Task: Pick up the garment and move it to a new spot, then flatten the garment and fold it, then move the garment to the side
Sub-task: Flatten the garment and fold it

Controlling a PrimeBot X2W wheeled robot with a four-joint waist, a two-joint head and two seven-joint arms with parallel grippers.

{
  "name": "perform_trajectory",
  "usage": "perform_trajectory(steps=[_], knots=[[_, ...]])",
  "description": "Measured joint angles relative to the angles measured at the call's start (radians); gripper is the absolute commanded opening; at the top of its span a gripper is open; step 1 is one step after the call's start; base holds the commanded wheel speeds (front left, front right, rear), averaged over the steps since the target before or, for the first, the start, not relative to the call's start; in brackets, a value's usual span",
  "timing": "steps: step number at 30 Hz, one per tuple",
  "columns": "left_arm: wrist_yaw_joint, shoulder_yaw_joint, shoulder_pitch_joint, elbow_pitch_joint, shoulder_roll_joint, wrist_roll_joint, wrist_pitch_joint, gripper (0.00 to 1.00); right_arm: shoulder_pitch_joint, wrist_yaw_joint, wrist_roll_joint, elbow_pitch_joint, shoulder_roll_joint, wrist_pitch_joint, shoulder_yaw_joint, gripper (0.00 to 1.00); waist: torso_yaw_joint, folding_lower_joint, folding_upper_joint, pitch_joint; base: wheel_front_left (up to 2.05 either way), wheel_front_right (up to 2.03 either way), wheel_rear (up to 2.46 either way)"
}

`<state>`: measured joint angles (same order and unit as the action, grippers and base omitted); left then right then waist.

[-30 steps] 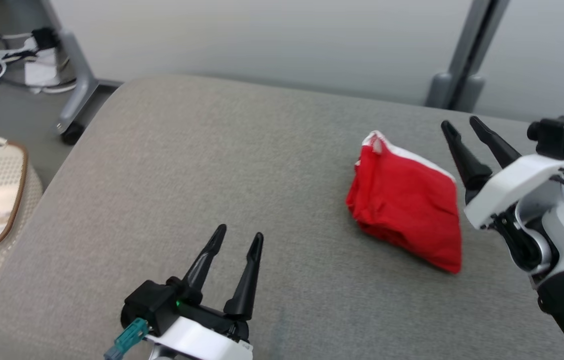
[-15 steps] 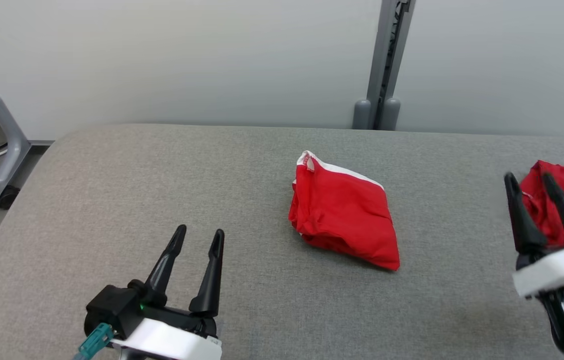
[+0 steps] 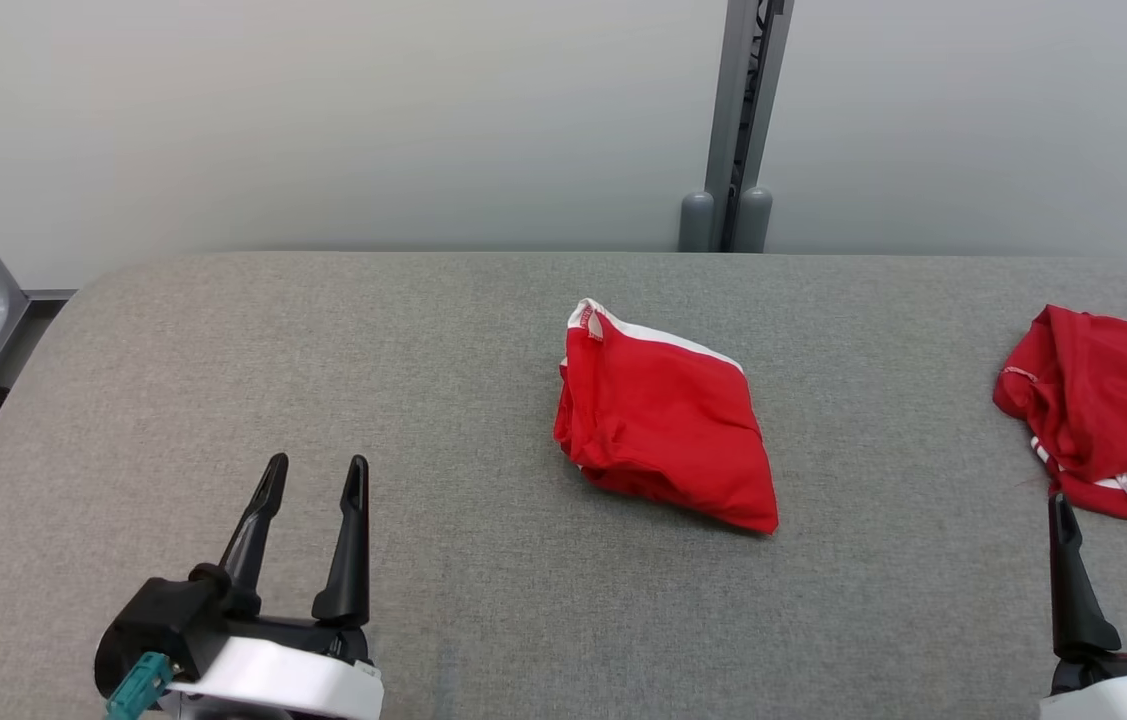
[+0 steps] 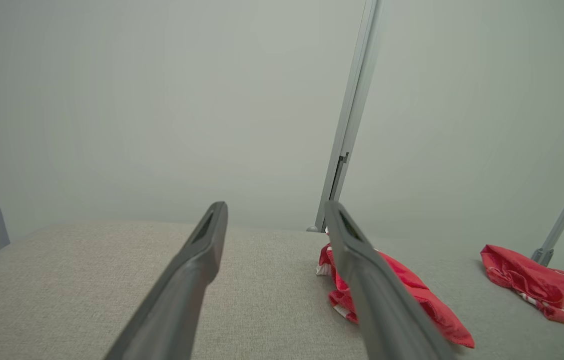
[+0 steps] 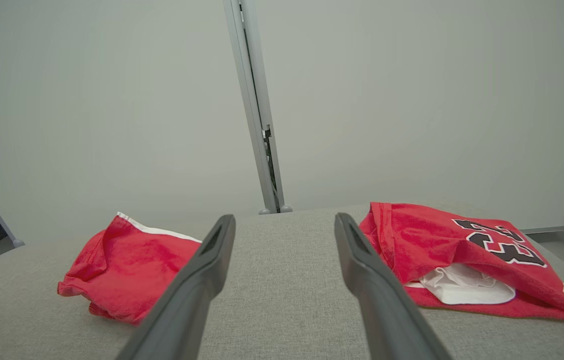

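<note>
The left gripper [image 3: 315, 465] and the right gripper [image 3: 1100, 503] both hover well above the near edge of the grey padded bench [image 3: 323, 350], jaws spread wide and holding nothing. A folded red garment [image 3: 668, 430] lies as a compact packet at the bench's middle, between the two grippers and farther back. A red jersey [image 3: 1103, 410] lies rumpled at the bench's right end, just beyond the right gripper. Which of the two the task means, the pictures do not settle. Both look like thin, light, limp knit that would sag and drape from any hold, with layers likely to slide apart. The packet would best be pinched through all its layers at an edge, and the jersey taken at two spread points along a hem or the shoulders. The head view gives the layout and shows the white band [image 3: 663, 338] along the packet's far edge. The right wrist view shows the jersey's black number [image 5: 499, 240] and white fabric [image 5: 462, 285] spilling from its open side.
</note>
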<state>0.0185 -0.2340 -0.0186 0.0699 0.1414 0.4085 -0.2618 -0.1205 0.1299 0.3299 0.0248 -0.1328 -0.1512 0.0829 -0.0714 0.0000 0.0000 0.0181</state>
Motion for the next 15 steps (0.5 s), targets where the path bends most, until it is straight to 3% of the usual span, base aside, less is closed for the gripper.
perform_trajectory(steps=[15], knots=[[-0.037, 0.031, 0.009, 0.032, -0.034, -0.074, 0.0, 1.0, -0.003, 0.0, -0.036, 0.051, 0.016, 0.027, -0.017, 1.0, 0.007, 0.0, 0.0, -0.009, 0.0, 0.0, 0.0]])
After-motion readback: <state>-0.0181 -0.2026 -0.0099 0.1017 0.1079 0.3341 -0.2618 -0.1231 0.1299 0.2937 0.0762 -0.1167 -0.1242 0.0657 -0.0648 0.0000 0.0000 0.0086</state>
